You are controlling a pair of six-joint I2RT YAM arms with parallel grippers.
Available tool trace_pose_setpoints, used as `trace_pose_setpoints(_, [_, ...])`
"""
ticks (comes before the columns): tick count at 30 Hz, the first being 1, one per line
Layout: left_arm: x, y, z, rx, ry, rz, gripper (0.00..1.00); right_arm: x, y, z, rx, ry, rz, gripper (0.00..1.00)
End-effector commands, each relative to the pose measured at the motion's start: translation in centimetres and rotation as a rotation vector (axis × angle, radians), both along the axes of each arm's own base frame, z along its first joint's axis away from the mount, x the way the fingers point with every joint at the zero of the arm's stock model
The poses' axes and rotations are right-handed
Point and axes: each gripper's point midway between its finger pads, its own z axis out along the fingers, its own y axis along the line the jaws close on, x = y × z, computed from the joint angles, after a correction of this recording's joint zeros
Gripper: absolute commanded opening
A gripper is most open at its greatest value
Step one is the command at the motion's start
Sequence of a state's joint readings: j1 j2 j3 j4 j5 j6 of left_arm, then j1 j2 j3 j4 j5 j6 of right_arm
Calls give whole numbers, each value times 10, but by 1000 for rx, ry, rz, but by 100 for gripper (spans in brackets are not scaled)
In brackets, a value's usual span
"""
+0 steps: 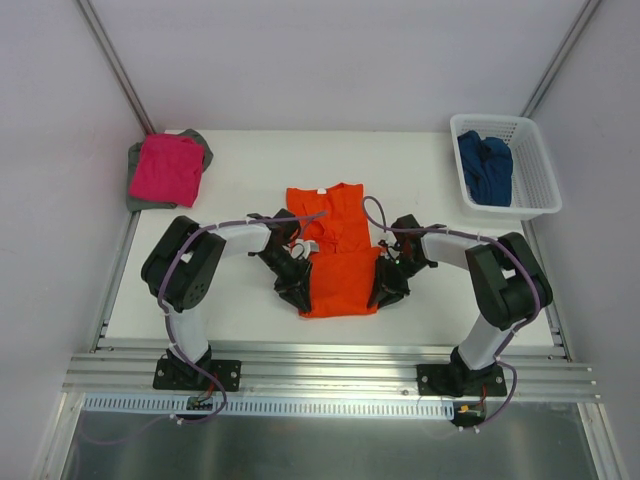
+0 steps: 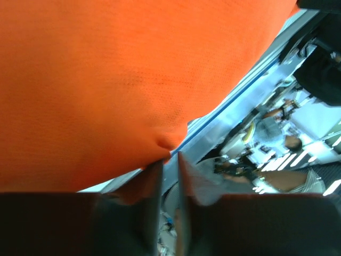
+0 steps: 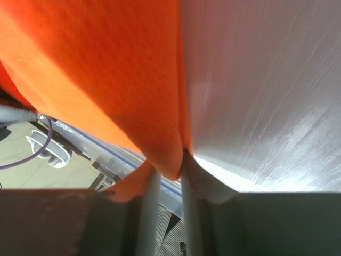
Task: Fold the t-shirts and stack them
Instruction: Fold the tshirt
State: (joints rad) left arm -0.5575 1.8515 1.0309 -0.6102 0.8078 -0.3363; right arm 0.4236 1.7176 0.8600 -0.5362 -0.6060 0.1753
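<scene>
White tabletop (image 1: pixel 430 200) stretched out between pale walls, with the 2 arms bolted at its near edge; the orange t-shirt (image 1: pixel 335 275) lay spread in the middle of it, directly between the 2 grippers, its collar at the end away from them and its hem toward the arm bases. The left gripper (image 1: pixel 298 293) sat at the shirt's near corner on its own side, tips angled down onto the cloth; in the left wrist view its 2 fingers (image 2: pixel 187 181) stood almost together, and a puckered bit of orange fabric was caught at their tips, so it was clenched on the orange t-shirt; the rest of the shirt filled the view ahead of the fingers. The right gripper (image 1: pixel 383 292) mirrored it at the opposite near corner; in the right wrist view a fold of orange cloth ran down into the narrow slot between its fingers (image 3: pixel 151 208) and was pinched there, with bare white tabletop just to one side of the tips. Far ahead of the left gripper and out to its outer side, at the tabletop's far corner, the pink t-shirt (image 1: pixel 165 168) lay folded on top of the grey t-shirt (image 1: pixel 203 146), touching it; far ahead of the right gripper and to its outer side, the dark blue t-shirt (image 1: pixel 485 168) lay bunched inside the white basket (image 1: pixel 540 190), well apart from both grippers.
</scene>
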Motion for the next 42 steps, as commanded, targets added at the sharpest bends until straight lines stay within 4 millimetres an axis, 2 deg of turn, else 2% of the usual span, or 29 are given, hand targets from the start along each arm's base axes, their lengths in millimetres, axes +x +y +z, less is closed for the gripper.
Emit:
trace_pose_setpoints(1, [-9, 5, 5, 3, -6, -16, 6, 9, 6, 11, 22, -45, 4, 23])
trace_pose_setpoints(2, [-9, 5, 5, 1, -14, -15, 0, 10, 6, 11, 23, -48, 9, 9])
trace_pose_setpoints(4, [-8, 4, 7, -11, -18, -23, 0, 11, 6, 13, 22, -55, 12, 1])
trace_pose_setpoints(10, [0, 3, 16, -29, -55, -24, 0, 32, 14, 39, 77, -144, 50, 1])
trace_pose_setpoints(13, [18, 6, 25, -31, -106, -8, 0, 46, 18, 56, 103, -207, 60, 1])
trace_pose_setpoints(14, [29, 9, 32, -34, -134, 1, 0, 52, 20, 64, 122, -234, 64, 1])
trace_pose_setpoints(21, [79, 25, 60, -26, -292, 32, 0, 69, 24, 91, 164, -318, 42, 1])
trace_pose_setpoints(22, [82, 27, 64, -22, -302, 33, 0, 72, 24, 94, 169, -327, 28, 1])
trace_pose_setpoints(29, [116, 39, 89, -13, -446, 51, 0, 116, 17, 126, 200, -439, -48, 1])
trace_pose_setpoints(33, [128, 38, 98, -18, -491, 49, 0, 132, 17, 135, 212, -457, -62, 1])
trace_pose_setpoints(38, [138, 37, 105, -16, -533, 43, 0, 152, 20, 136, 226, -475, -83, 1])
trace_pose_setpoints(42, [138, 38, 104, -12, -541, 39, 0, 154, 24, 134, 230, -468, -82, 1])
